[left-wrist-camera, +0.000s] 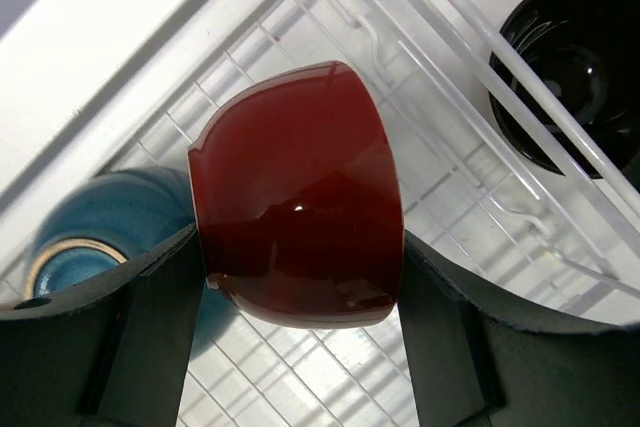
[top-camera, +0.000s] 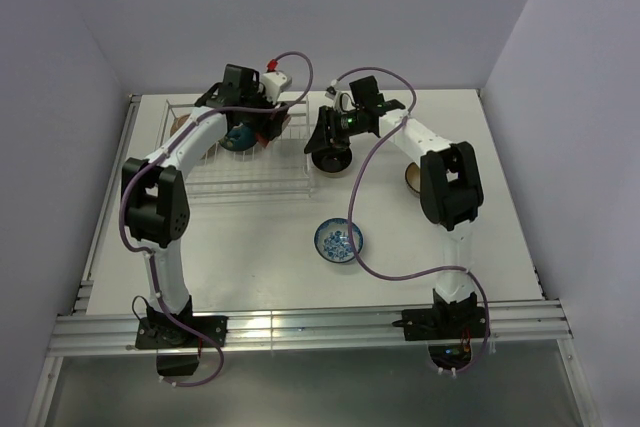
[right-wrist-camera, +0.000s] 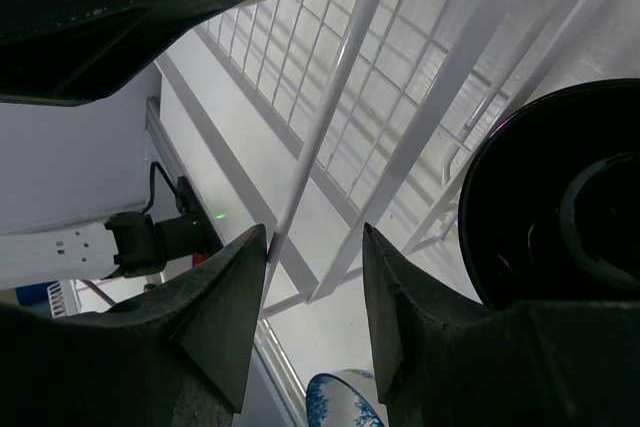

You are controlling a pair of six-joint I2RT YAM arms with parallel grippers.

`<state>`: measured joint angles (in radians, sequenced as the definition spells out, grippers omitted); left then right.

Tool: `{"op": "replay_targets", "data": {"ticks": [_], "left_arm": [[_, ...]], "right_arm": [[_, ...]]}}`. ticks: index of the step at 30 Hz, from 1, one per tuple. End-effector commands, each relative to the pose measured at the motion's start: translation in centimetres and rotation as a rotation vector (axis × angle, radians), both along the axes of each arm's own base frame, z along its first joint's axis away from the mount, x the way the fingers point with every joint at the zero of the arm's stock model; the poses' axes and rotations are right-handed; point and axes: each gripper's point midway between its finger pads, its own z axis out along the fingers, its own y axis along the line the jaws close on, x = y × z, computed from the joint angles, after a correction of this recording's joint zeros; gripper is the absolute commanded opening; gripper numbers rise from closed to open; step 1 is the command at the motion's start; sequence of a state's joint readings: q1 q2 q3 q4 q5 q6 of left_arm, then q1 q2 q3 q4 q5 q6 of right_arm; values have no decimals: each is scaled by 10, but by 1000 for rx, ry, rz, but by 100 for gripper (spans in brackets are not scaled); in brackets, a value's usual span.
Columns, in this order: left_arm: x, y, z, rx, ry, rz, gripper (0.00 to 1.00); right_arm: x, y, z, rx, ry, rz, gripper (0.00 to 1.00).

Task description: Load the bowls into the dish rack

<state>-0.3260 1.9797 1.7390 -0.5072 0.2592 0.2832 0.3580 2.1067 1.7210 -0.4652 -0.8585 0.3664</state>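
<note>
Left gripper [left-wrist-camera: 300,247]: clamping the red bowl [left-wrist-camera: 300,187] by its sides, holding it tilted over the dish rack [top-camera: 245,179] floor, near a blue-glazed bowl [left-wrist-camera: 90,237] lying inside.
Right gripper [right-wrist-camera: 312,247]: fingers standing apart, gripping nothing. The black bowl [right-wrist-camera: 560,207] is sitting just beside it, apparently outside the rack wall.
Blue-and-white bowl [top-camera: 339,241]: resting on the table [top-camera: 250,247].

you have a white table [top-camera: 250,257] carrying the dish rack [top-camera: 245,182]; just right of the rack sits a black bowl [top-camera: 330,160], farther right a tan bowl [top-camera: 409,180], and off the rack's near right corner a blue-and-white bowl [top-camera: 339,241].
</note>
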Motion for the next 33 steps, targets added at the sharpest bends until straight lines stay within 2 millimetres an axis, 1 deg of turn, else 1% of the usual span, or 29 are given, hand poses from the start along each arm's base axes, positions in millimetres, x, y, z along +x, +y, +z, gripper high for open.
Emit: {"op": "replay_targets", "data": {"ticks": [1,8,9,13,15,16,19,21,22,23,24,25,28,29,30,33], "left_arm": [[21,-7,66,13,-255,-59,0],[25,-11,69,92,-348,-125,0],[24,-14,69,99,-359,-138,0],[29,-17,68,150,-426,-178,0],[28,-18,63,187,-446,-209,0],[31,-20,65,195,-475,-214,0],[30,-21,60,237,-504,-253,0],[29,-23,61,249,-533,-270,0],[28,-23,57,268,-539,-290,0],[28,-23,57,278,-551,-297,0],[29,-24,59,286,-570,-300,0],[28,-21,53,313,-576,-312,0],[26,-20,48,360,-630,-345,0],[24,-20,46,374,-642,-357,0],[23,-19,46,394,-676,-369,0],[17,-19,41,412,-706,-404,0]], "right_arm": [[2,6,5,11,-6,14,50],[3,6,5,14,-1,15,50],[3,6,4,14,0,15,50],[3,5,4,20,7,12,50],[3,5,4,26,14,13,50],[3,4,3,30,19,15,50],[4,2,1,37,38,10,49],[5,1,-1,36,41,7,48],[5,0,-2,35,43,6,47],[5,0,-3,35,45,5,47],[6,1,-2,38,42,5,46],[6,1,-3,39,49,4,45],[5,2,-5,41,56,7,37],[5,2,-6,39,57,6,32],[5,2,-7,37,57,6,30],[4,1,-10,36,63,8,24]]}}
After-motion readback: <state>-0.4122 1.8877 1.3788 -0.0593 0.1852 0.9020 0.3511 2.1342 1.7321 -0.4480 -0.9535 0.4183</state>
